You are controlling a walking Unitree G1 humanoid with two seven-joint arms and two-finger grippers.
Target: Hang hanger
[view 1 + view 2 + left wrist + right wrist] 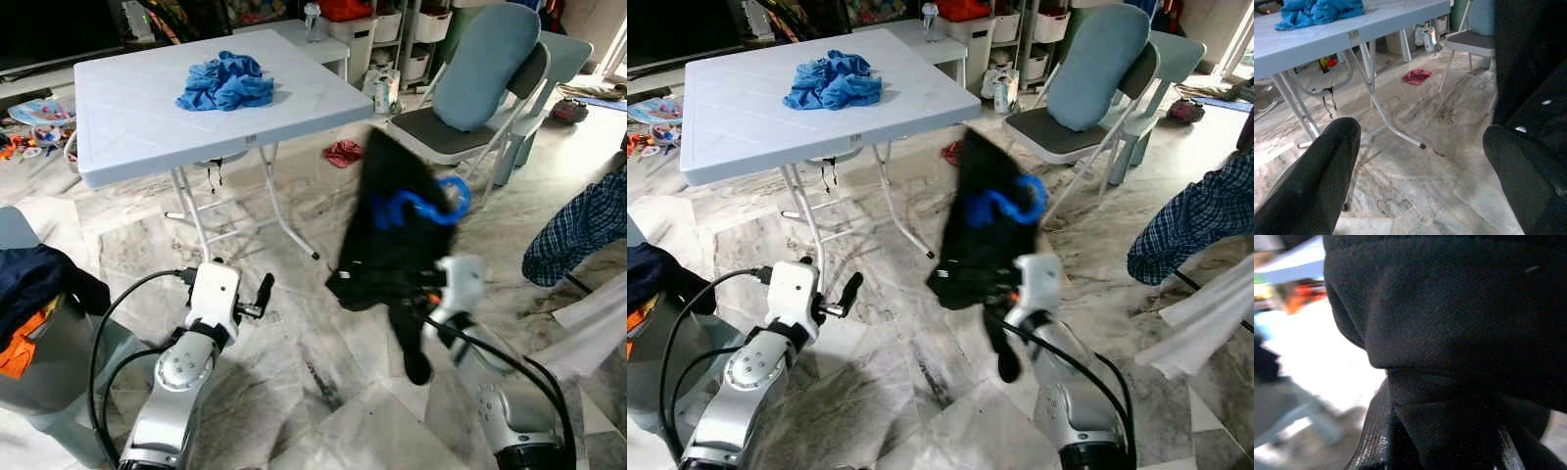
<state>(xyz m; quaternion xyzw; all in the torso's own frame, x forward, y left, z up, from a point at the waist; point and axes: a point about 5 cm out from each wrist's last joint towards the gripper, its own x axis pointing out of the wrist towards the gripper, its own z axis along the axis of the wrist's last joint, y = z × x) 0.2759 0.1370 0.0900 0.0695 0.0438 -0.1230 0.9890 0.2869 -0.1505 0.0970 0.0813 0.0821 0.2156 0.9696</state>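
At far left a grey bin [49,362] holds dark and orange clothes, standing on a plastic chair.

The left claw [263,290] is raised low over the floor, in front of the table [127,108]. Its fingers [1312,181] are spread wide with nothing between them. Judged role: standby, kept clear of the load.

The table carries a crumpled blue cloth [225,82], well apart from both claws. A red cloth [343,152] lies on the floor beyond the table legs.

The hanger [426,204] is blue, with a black garment [387,230] draped over it. Both are held up in the air, right of centre, in front of the chair [480,88]. The image there is motion-blurred, so details are uncertain.

The right claw [1004,284] is closed on the lower folds of the black garment; the right wrist view shows fabric bunched between the fingers [1376,440]. The grip appears to be on cloth, not on the hanger itself, so the hanger could slip or tilt.

At far right, a plaid garment [578,230] and a white cloth [598,323] hang. Judged: this is the drying rack area, the likely target for the hook. The hanger is not yet hung.
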